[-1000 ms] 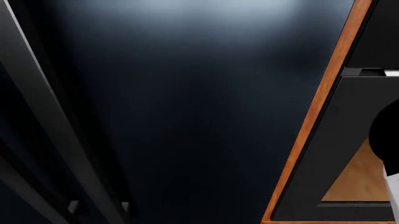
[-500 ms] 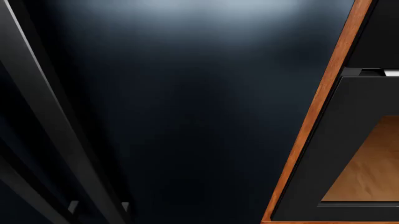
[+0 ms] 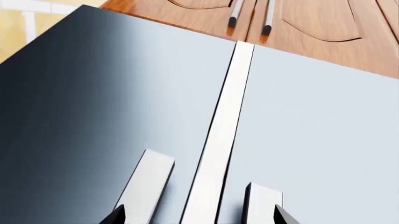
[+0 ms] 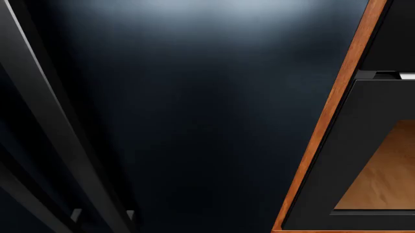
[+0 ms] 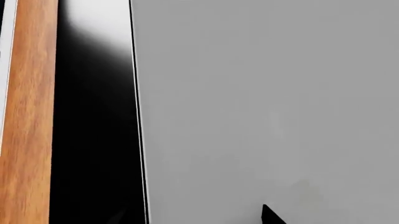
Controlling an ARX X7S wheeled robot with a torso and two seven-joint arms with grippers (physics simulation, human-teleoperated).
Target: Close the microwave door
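Microwave point(image 4: 363, 160) sits at head view's right edge past an orange cabinet edge point(image 4: 331, 116); door status unclear from here, so progress can't be judged. Left gripper point(image 3: 199, 219) fingers spread wide, empty, near a silver fridge panel point(image 3: 311, 116). Right gripper: can't tell

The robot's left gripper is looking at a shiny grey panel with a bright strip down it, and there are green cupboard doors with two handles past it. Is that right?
Not quite. The left wrist view shows the cupboard doors are brown wood, not green. The rest holds: the left gripper faces a shiny grey panel with a bright strip down it, and two handles sit on the doors beyond.
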